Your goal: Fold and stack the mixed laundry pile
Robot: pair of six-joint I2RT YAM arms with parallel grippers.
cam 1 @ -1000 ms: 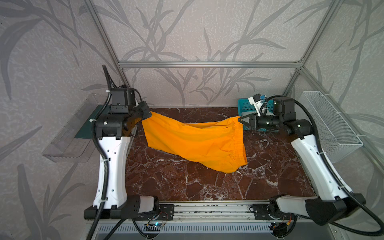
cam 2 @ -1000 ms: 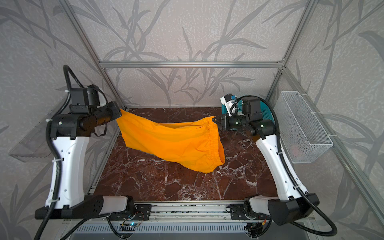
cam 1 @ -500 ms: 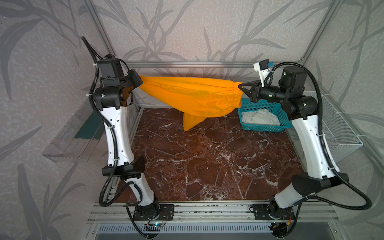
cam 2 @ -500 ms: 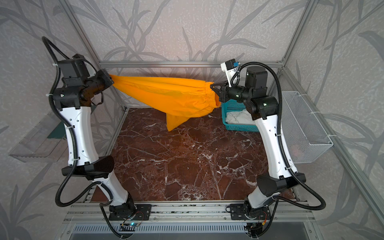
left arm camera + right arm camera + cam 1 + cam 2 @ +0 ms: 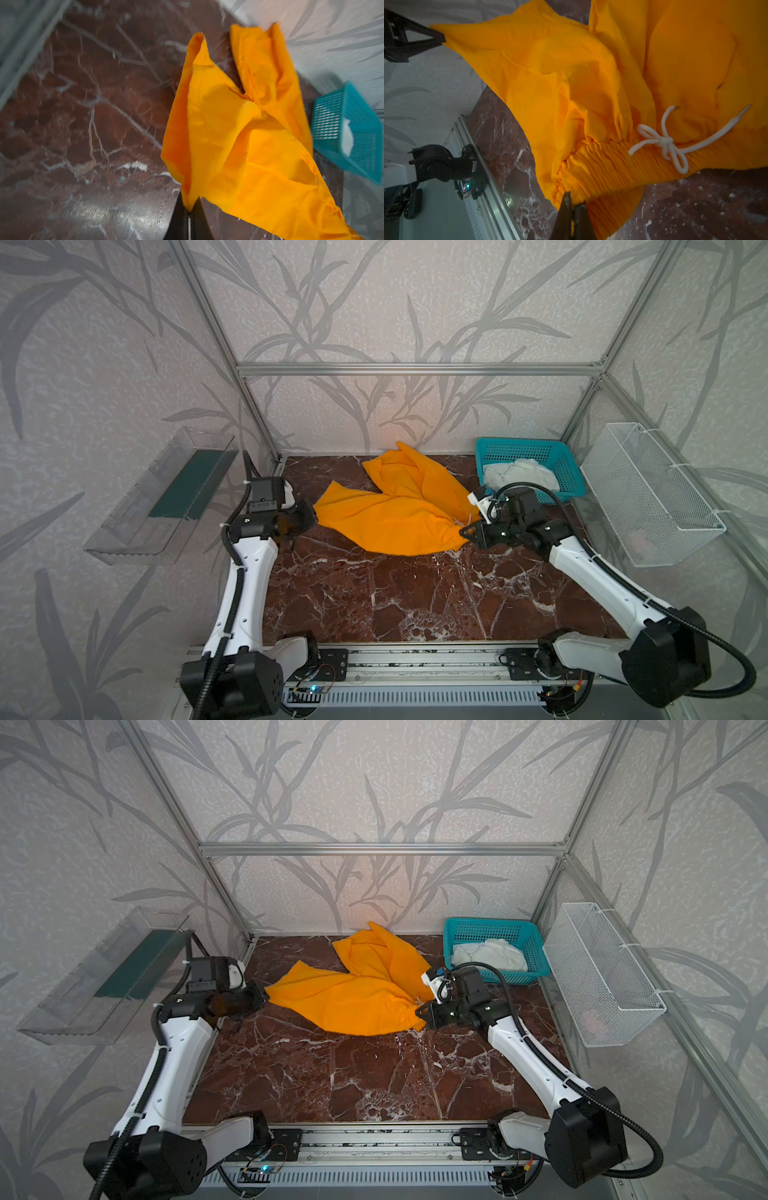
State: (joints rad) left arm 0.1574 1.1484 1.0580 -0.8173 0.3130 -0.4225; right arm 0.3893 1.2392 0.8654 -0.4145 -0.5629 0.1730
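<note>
Both arms dropped from up high; orange trousers (image 5: 395, 510) now hang over the marble table (image 5: 415, 593), upper centre in both top views, left gripper (image 5: 312, 517) and right gripper (image 5: 464, 532) pinching opposite ends. Upper right, white shirt (image 5: 517, 480) sits in teal basket (image 5: 519, 448). Left wrist: jaws clenched on trouser edge, bottom centre. Right wrist: jaws clamped on waistband, white drawstring (image 5: 662, 141) further along.

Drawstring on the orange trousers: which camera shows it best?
The right wrist view: the white drawstring is close and sharp, tied in a bow at the trousers' waistband. Both top views show at most a faint white wisp there. The left wrist view shows none of it.
</note>
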